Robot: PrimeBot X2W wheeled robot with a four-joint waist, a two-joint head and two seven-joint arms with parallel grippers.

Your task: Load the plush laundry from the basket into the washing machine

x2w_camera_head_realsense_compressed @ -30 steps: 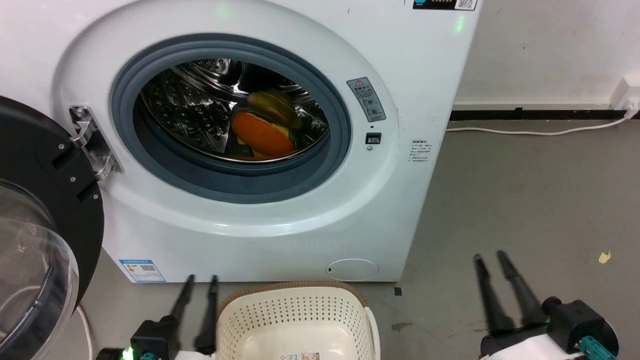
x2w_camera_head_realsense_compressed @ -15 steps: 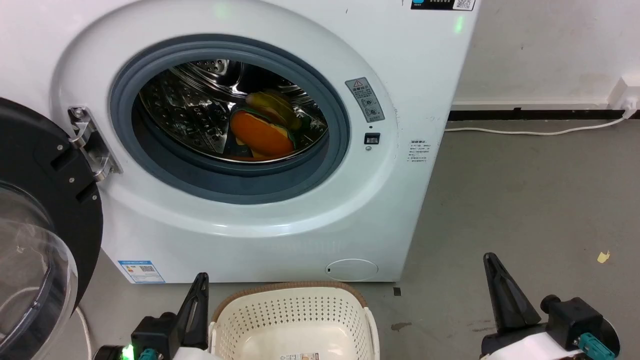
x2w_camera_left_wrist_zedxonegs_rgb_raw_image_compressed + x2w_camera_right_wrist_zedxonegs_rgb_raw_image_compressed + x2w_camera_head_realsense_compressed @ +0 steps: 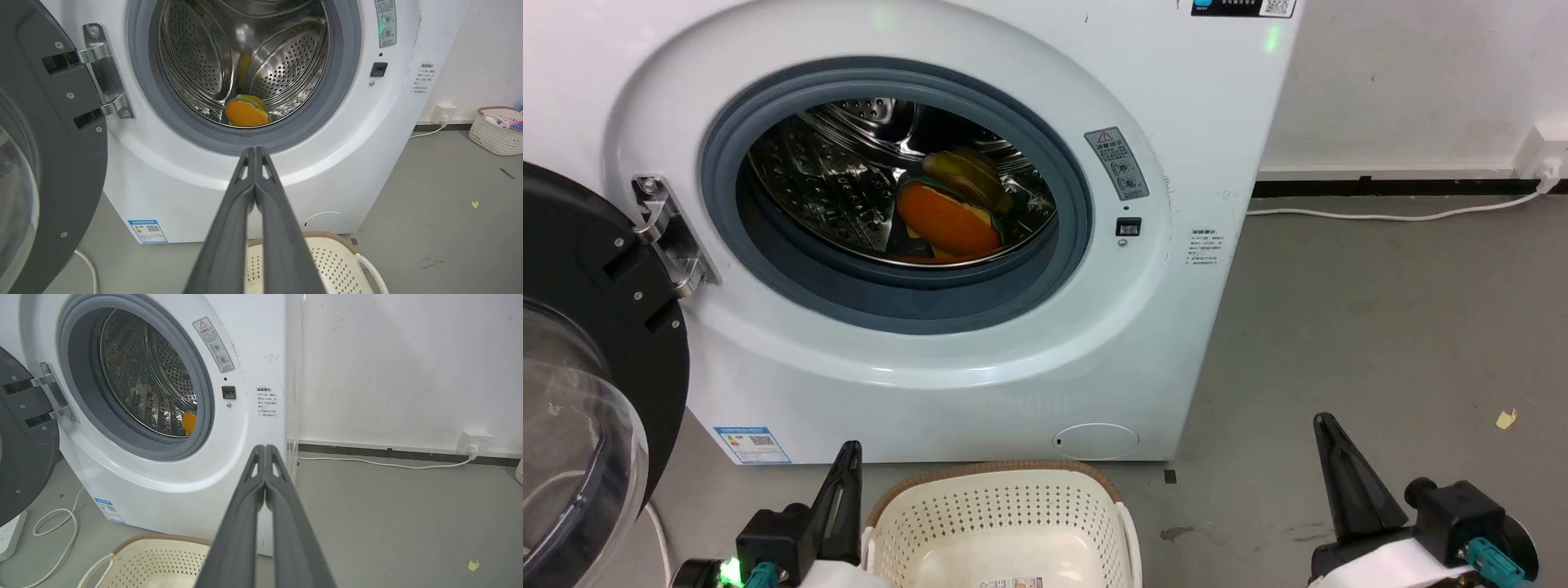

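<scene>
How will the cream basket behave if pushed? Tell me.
Probably light: the basket is thin perforated plastic with nothing visible inside, so it should slide across the floor. Its walls may flex. Being broad, it seems unlikely to tip.

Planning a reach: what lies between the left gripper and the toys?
Head view: past the left gripper, the white washer front and grey seal, then the toys.

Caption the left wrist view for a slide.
Shut left gripper aimed at the open washer, plush toys inside, basket below.
</scene>
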